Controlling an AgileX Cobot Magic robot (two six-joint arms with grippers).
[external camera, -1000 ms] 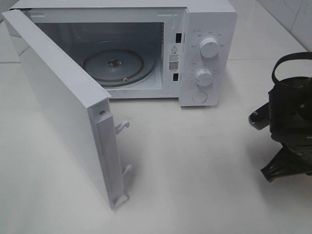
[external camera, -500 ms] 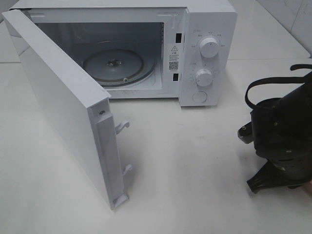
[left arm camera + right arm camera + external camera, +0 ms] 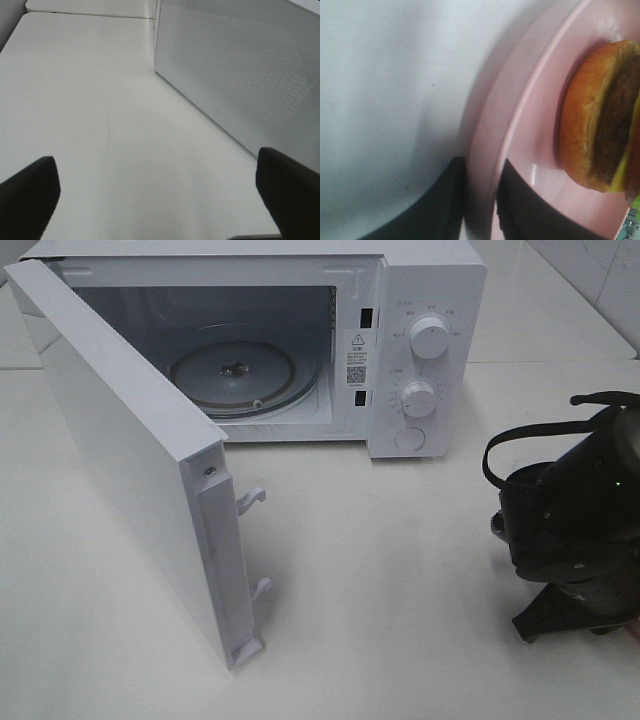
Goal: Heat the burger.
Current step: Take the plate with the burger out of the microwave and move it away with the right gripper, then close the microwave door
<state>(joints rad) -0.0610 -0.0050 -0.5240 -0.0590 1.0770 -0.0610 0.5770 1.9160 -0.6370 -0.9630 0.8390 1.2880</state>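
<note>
Right arm (image 3: 575, 530) moved inward over white table (image 3: 400, 570).

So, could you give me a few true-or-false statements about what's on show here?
1. The microwave door is shut. False: it stands wide open.
2. A burger sits on a pink plate. True.
3. The glass turntable inside already carries food. False: it is bare.
4. The right claw has a finger on each side of the plate's rim. True.
5. The left claw holds the burger. False: it is open, holding nothing.
</note>
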